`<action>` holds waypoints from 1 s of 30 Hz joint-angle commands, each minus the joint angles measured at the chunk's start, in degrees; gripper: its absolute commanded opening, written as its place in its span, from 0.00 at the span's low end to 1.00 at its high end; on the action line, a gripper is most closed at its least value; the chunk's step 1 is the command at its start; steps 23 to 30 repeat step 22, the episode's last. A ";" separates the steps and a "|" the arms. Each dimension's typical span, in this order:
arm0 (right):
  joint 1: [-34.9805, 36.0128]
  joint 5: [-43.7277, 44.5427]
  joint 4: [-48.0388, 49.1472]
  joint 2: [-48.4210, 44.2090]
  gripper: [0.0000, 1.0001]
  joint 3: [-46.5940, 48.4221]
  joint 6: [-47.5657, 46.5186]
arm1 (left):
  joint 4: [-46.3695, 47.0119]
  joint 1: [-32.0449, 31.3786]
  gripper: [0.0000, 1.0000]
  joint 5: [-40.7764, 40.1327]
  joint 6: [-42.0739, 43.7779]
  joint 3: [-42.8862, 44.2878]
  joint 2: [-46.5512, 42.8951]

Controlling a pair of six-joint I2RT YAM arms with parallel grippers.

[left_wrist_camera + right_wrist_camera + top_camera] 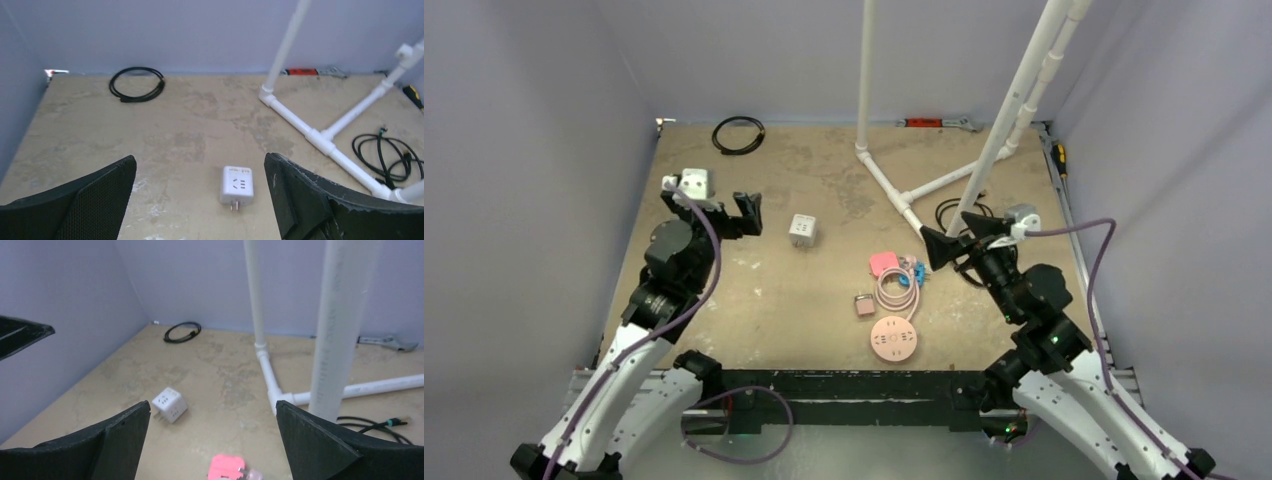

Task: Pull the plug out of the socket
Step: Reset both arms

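While plug (883, 264) and socket (236, 184) lie apart, left gripper (200, 159) gapes empty; right gripper (213, 405) likewise

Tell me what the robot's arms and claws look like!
The left arm and right arm have white shells low down and black joints higher up. A thin purple cable runs along each. The left gripper and right gripper each have two black wedge-shaped fingers with bumpy inner pads, plus a small white camera block behind them.

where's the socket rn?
In the top view the socket sits alone on the table, left of centre, just right of the left gripper; the plug lies apart from it, further right and nearer the arm bases.
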 commanded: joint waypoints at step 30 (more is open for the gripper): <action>-0.25 16.01 3.17 -7.98 0.99 -2.52 -3.76 | -8.55 0.33 1.00 -6.20 2.95 0.25 -9.12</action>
